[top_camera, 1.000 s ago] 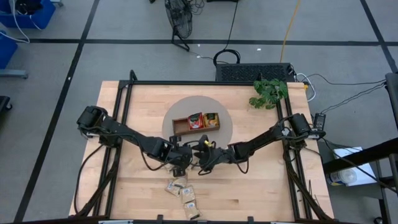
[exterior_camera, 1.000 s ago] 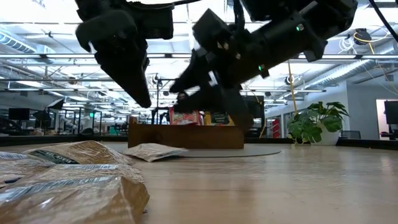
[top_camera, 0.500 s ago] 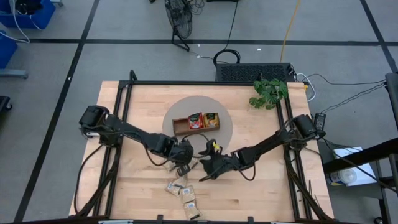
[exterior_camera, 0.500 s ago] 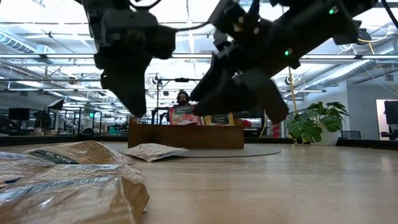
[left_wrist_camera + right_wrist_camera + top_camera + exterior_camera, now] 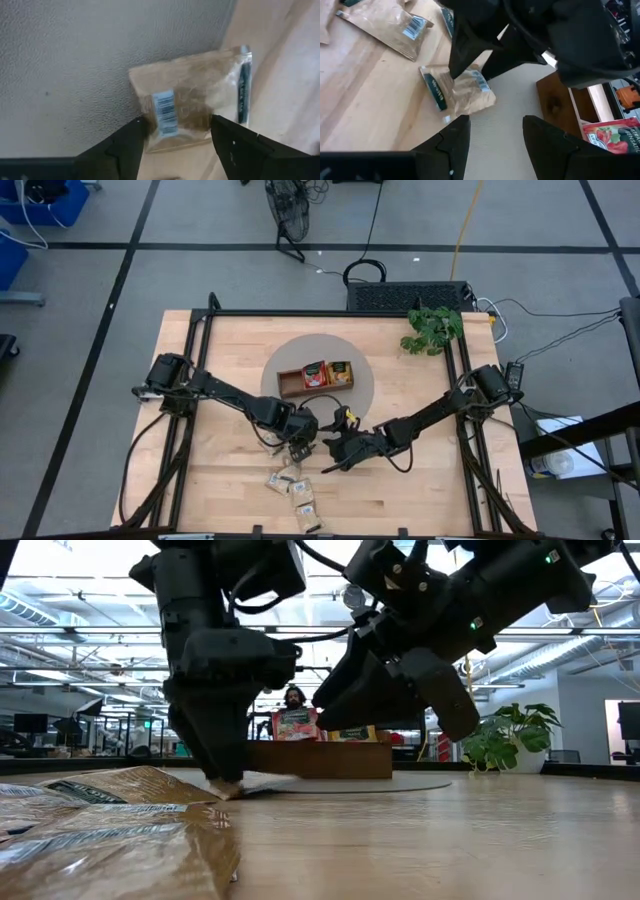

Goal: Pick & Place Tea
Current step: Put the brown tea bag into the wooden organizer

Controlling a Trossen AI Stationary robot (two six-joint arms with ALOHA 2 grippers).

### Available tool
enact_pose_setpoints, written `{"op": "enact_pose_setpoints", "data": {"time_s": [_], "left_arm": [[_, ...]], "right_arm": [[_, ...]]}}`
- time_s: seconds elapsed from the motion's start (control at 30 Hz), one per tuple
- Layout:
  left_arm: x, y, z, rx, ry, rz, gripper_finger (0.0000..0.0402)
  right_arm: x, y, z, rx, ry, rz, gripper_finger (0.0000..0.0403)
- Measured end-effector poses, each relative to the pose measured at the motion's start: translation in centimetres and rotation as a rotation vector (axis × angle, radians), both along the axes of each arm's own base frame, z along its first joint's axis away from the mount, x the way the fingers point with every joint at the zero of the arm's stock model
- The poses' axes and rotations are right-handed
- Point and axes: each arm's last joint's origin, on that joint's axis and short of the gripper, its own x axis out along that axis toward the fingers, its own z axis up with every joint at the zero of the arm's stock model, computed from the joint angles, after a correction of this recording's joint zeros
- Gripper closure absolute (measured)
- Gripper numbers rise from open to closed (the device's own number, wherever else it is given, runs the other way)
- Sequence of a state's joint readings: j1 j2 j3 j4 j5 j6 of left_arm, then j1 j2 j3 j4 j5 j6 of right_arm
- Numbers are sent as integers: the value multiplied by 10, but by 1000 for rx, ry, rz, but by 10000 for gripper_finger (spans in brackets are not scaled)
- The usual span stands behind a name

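A pale beige tea sachet (image 5: 195, 100) lies flat, partly on the grey round mat (image 5: 300, 350) and partly on the wood, at the mat's near edge. My left gripper (image 5: 177, 125) is open and points down, with one finger on either side of the sachet's end and its tips down at table level (image 5: 225, 778). My right gripper (image 5: 495, 132) hovers open just to the right of it, holding nothing, with the sachet (image 5: 462, 90) ahead of it. The wooden tray (image 5: 290, 383) on the mat holds a red sachet (image 5: 315, 373) and a yellow one (image 5: 340, 370), both standing upright. My left gripper comes at the beige sachet from above, its fingers (image 5: 137, 130) flanking the sachet's end (image 5: 170, 137) near the barcode. I cannot tell whether they touch it. The sachet lies flat on the mat and the wood.
Several more beige sachets (image 5: 298, 492) lie in a loose heap near the table's front edge, large in the low view (image 5: 110, 830). A potted plant (image 5: 432, 328) stands at the back right. Bare wood lies to the left and right of the arms.
My left gripper has come down onto the sachet at the mat's near edge, rolling its wrist and opening its fingers. My right gripper has drawn a little toward the near edge and rolled, staying open. The sachet has not moved.
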State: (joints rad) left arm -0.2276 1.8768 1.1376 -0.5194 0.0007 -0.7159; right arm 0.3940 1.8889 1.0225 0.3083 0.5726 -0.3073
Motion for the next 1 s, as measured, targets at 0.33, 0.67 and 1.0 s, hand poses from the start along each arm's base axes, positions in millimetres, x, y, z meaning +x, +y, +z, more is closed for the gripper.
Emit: {"op": "enact_pose_setpoints", "data": {"time_s": [0.33, 0.67, 1.0], "left_arm": [[2, 0, -6, -8, 18, -15, 217], [5, -3, -3, -73, 18, -135, 382], [4, -28, 54, -131, -172, -362, 396]], "right_arm": [[0, 1, 0, 10, -3, -4, 236], [0, 1, 0, 10, -3, -4, 236], [-12, 9, 18, -122, 15, 27, 236]]}}
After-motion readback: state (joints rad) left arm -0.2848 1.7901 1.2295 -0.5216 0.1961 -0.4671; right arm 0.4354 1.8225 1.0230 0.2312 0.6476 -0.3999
